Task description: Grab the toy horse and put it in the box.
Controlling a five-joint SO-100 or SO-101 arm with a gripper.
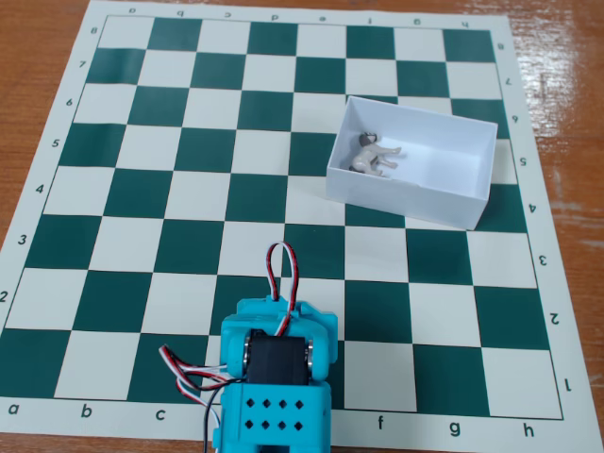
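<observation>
The toy horse (373,155), small and grey-and-white, lies on its side inside the white box (408,201), at the box's left end. The box stands on the chessboard at the right, near its edge. My turquoise arm (278,363) is folded at the bottom centre of the fixed view, well away from the box and about three squares below it. The arm's body and motor hide the gripper fingers, so their state does not show. Nothing shows held at the arm.
A green-and-white chessboard mat (189,189) covers a wooden table (38,57). Red, white and black wires (278,269) loop up from the arm over the board's lower rows.
</observation>
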